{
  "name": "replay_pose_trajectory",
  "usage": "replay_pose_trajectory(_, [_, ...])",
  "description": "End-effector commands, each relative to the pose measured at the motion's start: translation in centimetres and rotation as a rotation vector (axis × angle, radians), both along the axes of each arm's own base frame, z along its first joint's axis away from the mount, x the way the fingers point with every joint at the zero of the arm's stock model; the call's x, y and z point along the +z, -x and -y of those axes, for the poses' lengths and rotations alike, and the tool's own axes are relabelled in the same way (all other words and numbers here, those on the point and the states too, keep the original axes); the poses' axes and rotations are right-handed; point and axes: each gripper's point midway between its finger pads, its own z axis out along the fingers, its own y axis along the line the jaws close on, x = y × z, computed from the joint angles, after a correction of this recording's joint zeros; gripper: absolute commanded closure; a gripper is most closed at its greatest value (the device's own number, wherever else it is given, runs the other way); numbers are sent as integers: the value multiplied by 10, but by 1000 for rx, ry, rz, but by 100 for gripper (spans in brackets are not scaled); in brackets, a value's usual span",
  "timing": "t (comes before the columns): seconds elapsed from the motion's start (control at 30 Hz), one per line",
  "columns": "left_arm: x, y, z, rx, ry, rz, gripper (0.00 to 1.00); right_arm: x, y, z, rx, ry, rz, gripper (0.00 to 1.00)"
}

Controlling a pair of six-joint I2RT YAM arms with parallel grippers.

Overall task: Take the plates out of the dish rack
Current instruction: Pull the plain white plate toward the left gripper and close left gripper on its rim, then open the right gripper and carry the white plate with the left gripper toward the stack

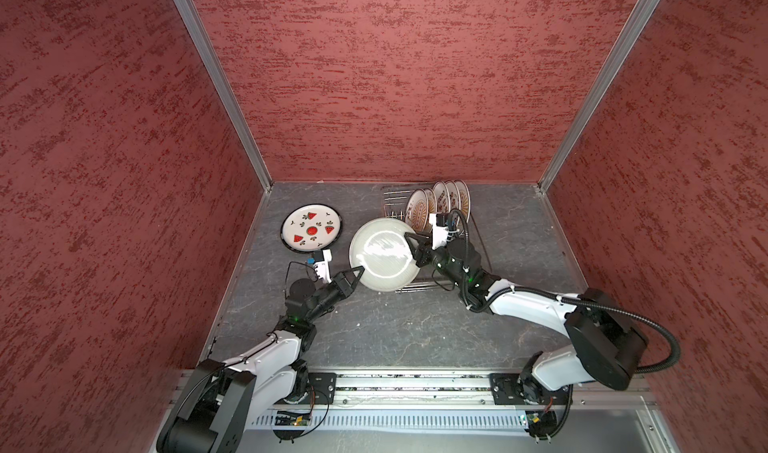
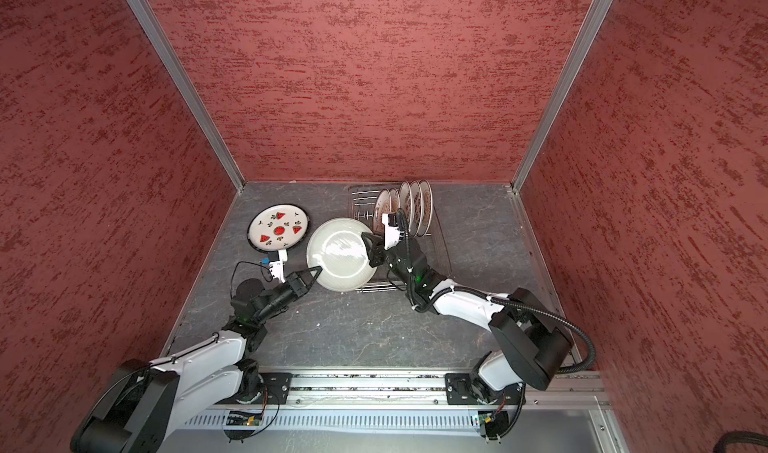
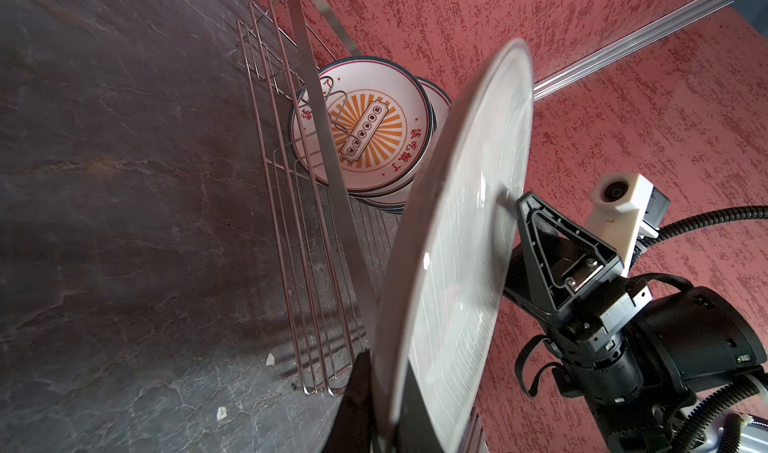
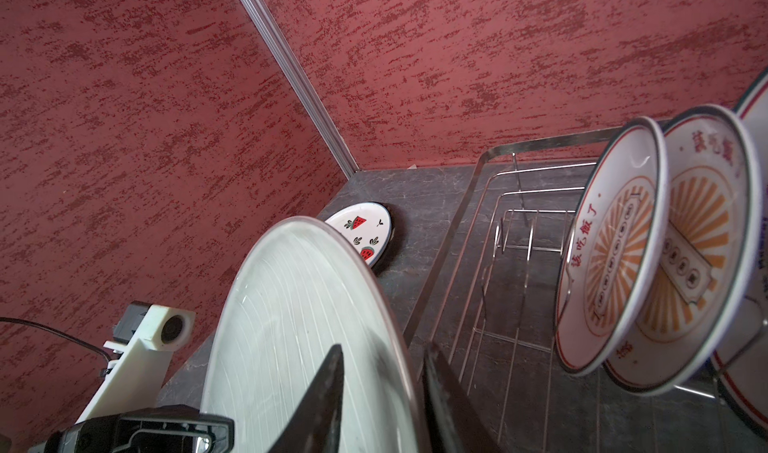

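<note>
Dark marbled table (image 1: 374, 326), boxed in by red walls (image 1: 395, 76). Toward its far right, silver wire dish rack (image 1: 392, 200), lengthwise away from the arms. Off the table and tilted, over the rack's near left edge: large grey plate (image 1: 382, 255), pale ribbed face visible in both top views. Flat on the table left of the rack, apart from it: watermelon plate (image 1: 311, 232). Upright in the rack's far end, five smaller plates (image 1: 440, 205) with orange sunbursts and red characters. Left pincer (image 1: 360, 270) clenched on the grey plate's near left rim. Right pincer (image 1: 409, 243) released, jaws parted astride the opposite rim, one finger (image 4: 324, 392) across the plate's face.
</note>
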Motion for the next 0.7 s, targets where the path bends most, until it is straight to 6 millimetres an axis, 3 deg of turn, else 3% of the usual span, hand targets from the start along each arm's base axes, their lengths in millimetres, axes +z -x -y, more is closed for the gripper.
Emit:
replay_pose_trajectory(0.0, [22,10,7,-46,27,84,100,39,7,-13,59,-80,96,65])
replay_pose_trajectory(0.1, [25,9,3,-22,27,75,100,35,9,-12,65,-80,94,64])
replay_pose_trajectory(0.2, [32,11,4,-28,49,76,100,34,11,-13,74,-73,90,54])
replay_pose_trajectory(0.3, [35,10,3,-19,61,65,100,31,14,-10,75,-74,88,38])
replay_pose_trajectory(0.4, [36,4,-1,14,61,51,100,30,11,0,21,-85,66,12])
replay_pose_trajectory(0.47, [37,0,-3,32,64,36,100,27,11,6,-6,-80,49,1])
replay_pose_trajectory(0.67, [48,-9,-13,40,137,27,100,20,13,17,-43,-38,32,1])
